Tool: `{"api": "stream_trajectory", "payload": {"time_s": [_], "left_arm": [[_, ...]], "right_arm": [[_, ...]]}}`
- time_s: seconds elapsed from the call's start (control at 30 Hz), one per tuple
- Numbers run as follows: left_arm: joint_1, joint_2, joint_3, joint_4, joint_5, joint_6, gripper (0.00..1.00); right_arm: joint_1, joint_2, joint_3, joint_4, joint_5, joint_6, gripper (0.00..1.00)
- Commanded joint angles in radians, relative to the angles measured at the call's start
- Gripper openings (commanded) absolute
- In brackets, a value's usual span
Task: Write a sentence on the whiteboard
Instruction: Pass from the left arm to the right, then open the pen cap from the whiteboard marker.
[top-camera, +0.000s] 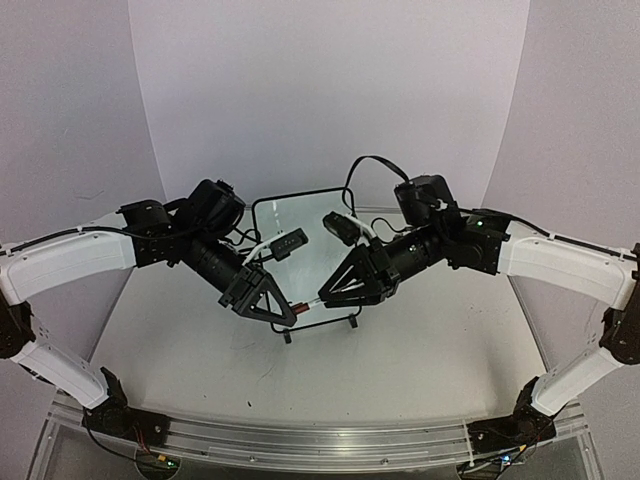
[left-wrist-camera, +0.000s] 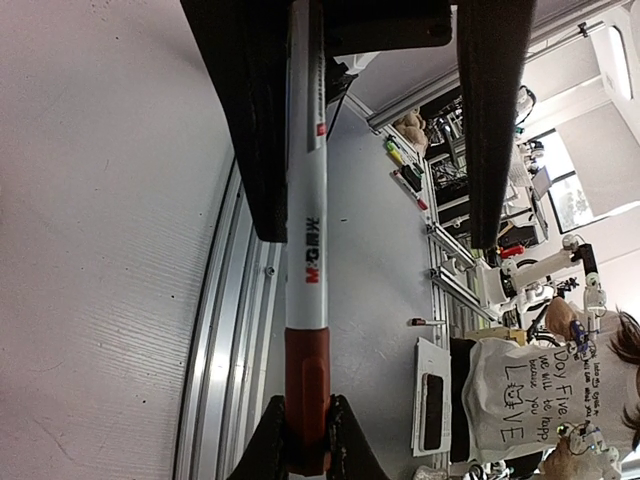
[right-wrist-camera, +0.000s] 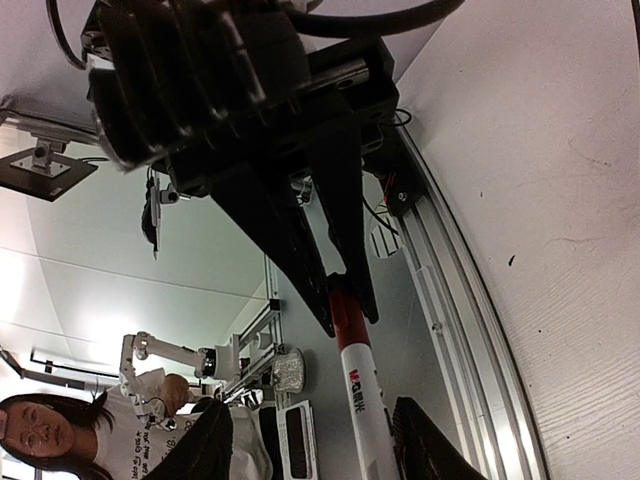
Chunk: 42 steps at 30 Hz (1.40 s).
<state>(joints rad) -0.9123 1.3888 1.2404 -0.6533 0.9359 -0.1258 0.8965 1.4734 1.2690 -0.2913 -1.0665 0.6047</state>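
The whiteboard (top-camera: 300, 215) stands upright at mid-table behind both grippers, with its feet on the table. No sentence shows on its face, which the arms partly hide. A white marker (top-camera: 314, 302) with a red cap hangs level in front of the board. My left gripper (top-camera: 292, 313) is shut on the red cap (left-wrist-camera: 306, 390), also seen in the right wrist view (right-wrist-camera: 345, 300). My right gripper (top-camera: 330, 295) is open around the marker's white body (right-wrist-camera: 368, 410). Its fingers (left-wrist-camera: 255, 120) stand wide apart, and the body lies against one of them.
The grey table (top-camera: 420, 370) ends at an aluminium rail (top-camera: 320, 440) along the near edge. White backdrop panels (top-camera: 330, 90) close off the back and sides. Black cables (top-camera: 365, 170) loop above the board. A person (left-wrist-camera: 540, 390) stands beyond the rail.
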Motion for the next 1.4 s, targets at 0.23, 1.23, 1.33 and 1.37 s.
{"api": "stream_trajectory", "payload": {"time_s": [0.23,1.23,1.33,1.37], "left_arm": [[0.005,0.016,0.002,0.007,0.047,0.028,0.00],[0.015,-0.067,-0.075,-0.059,0.027,0.090,0.00],[0.015,-0.073,-0.097,-0.068,-0.058,0.074,0.00],[0.015,-0.070,-0.103,-0.076,-0.093,0.072,0.00]], "right_arm": [[0.011,0.009,0.027,0.036,0.004,-0.013,0.33],[-0.260,-0.131,-0.105,0.022,-0.172,-0.134,0.00],[-0.294,-0.157,-0.123,0.014,-0.169,-0.134,0.00],[-0.296,-0.164,-0.129,0.014,-0.153,-0.135,0.00]]}}
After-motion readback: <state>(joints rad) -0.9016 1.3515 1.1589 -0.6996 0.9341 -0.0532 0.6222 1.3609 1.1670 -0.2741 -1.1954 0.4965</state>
